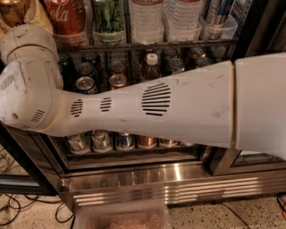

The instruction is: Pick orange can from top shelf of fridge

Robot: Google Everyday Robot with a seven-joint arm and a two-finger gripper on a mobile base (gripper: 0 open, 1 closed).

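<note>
My white arm (156,105) crosses the whole view in front of the fridge (170,179), with its joint (29,76) at the left. My gripper is out of view, beyond the frame. A copper-orange can (11,9) shows only in part at the top left corner, cut off by the frame edge. It stands on the top shelf (178,44), a dark wire rack with a thin front rail. Beside it are a red Coca-Cola can (67,18) and a green can (109,20).
Water bottles (147,20) and clear plastic trays (219,31) stand on the same rack. Short cans (118,80) and a bottle (152,67) fill the rack below, and more cans (103,141) the lowest one. A clear bin (120,219) and cables (13,210) lie on the floor.
</note>
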